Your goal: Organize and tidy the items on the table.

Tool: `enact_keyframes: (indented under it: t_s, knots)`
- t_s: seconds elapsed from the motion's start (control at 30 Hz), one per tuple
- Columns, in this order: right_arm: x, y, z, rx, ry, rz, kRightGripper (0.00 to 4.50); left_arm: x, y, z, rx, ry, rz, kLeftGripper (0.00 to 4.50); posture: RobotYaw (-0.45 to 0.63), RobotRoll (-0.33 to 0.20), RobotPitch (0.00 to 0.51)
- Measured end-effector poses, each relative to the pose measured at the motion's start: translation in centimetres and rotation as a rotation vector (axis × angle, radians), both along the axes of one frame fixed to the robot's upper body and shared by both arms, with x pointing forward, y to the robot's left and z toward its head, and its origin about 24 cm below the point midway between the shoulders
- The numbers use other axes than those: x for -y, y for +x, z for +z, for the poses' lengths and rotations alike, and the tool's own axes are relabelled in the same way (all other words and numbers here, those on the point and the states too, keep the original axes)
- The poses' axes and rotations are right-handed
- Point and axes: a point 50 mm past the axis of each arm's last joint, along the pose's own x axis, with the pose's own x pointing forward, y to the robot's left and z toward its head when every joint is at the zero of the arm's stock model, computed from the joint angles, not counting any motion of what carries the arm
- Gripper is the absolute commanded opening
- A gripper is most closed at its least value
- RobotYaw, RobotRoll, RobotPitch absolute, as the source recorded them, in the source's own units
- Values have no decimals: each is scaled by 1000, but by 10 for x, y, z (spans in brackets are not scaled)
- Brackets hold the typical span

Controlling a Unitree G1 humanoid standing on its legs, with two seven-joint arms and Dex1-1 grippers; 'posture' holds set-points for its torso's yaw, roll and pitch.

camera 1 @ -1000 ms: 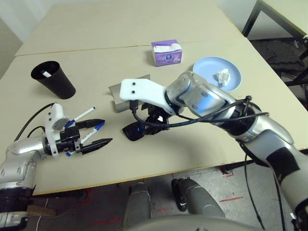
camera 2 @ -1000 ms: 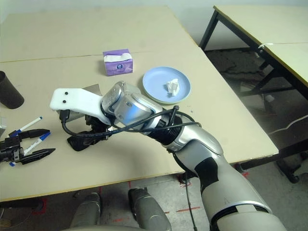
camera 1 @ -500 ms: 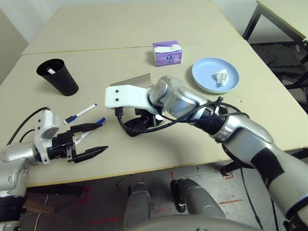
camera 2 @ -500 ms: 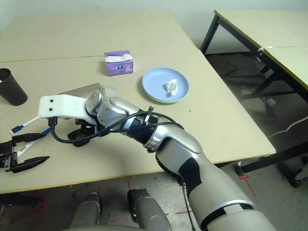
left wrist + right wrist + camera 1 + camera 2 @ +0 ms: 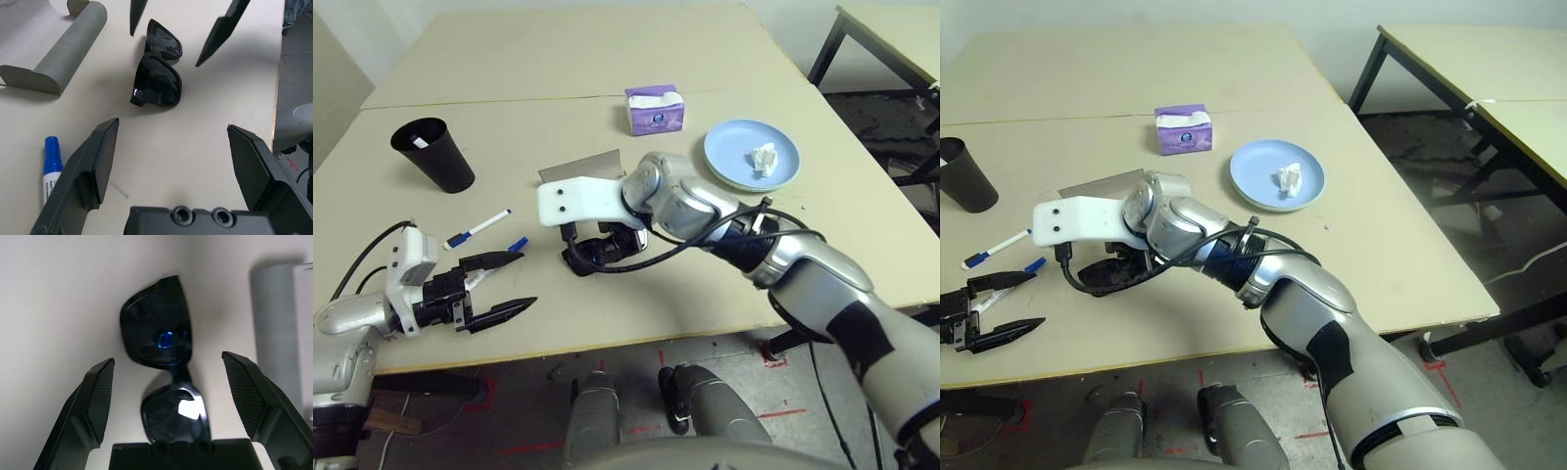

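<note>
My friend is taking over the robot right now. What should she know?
Right gripper: open, hanging over the black sunglasses, which lie on the table, not gripped.
Left gripper: open, holding nothing, near the table's front edge.
Two markers lie by the left gripper.
Open grey glasses case lies just behind the sunglasses.
Black cup stands far left.
Crumpled tissue sits on the blue plate; purple tissue box beside it.
Done: nothing clearly tidied yet.
Left: sunglasses into the case, probably markers into the cup.
</note>
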Motion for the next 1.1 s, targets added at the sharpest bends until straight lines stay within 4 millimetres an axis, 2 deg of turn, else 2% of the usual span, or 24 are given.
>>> enact_keyframes:
  t_s: [0.23,0.43,0.93,1.1]
  knots:
    - [-5,-3,-6,14,-3,37,4470,3,-1,1,10,0,-3,4500,31,0,158]
    - [-5,3,-12,38,-15,58,4470,5,-1,2,20,-6,1,4500,37,0,157]
    - [12,22,-14,58,-71,27,4470,7,-5,-1,14,-8,11,4500,39,0,154]
    - [4,17,-13,47,-56,47,4470,7,-4,-1,15,-9,14,4500,38,0,153]
